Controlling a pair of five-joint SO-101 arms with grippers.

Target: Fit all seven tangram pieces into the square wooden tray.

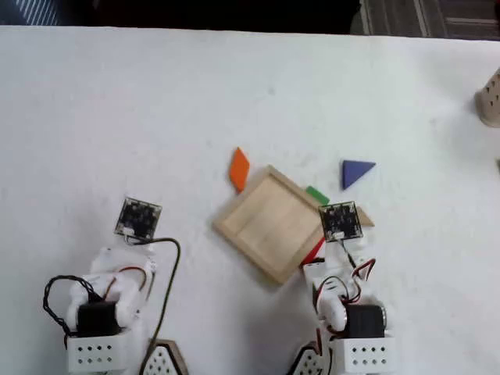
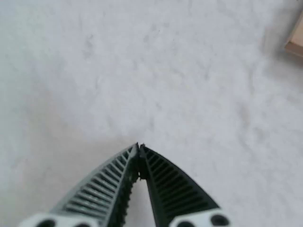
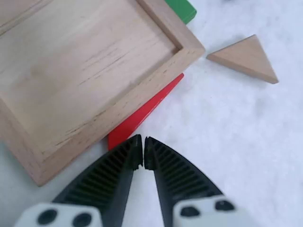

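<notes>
The square wooden tray (image 1: 234, 228) (image 3: 142, 97) lies tilted like a diamond at the table's middle, with nothing inside. An orange parallelogram (image 1: 239, 169) touches its far left rim. A green piece (image 1: 318, 194) (image 3: 182, 9) peeks out at its right corner. A blue triangle (image 1: 355, 172) lies further right. A red piece (image 1: 314, 251) (image 3: 142, 116) lies partly under the tray's near right rim. A plain wooden triangle (image 3: 246, 59) sits beside that corner. My right gripper (image 3: 143, 153) is shut just short of the red piece. My left gripper (image 2: 139, 161) is shut over bare table, left of the tray.
A perforated wooden peg holder (image 1: 490, 98) stands at the far right edge. The white tabletop (image 1: 117, 109) is open at the back and left. The tray's corner (image 2: 296, 45) shows in the left wrist view. Both arm bases sit at the near edge.
</notes>
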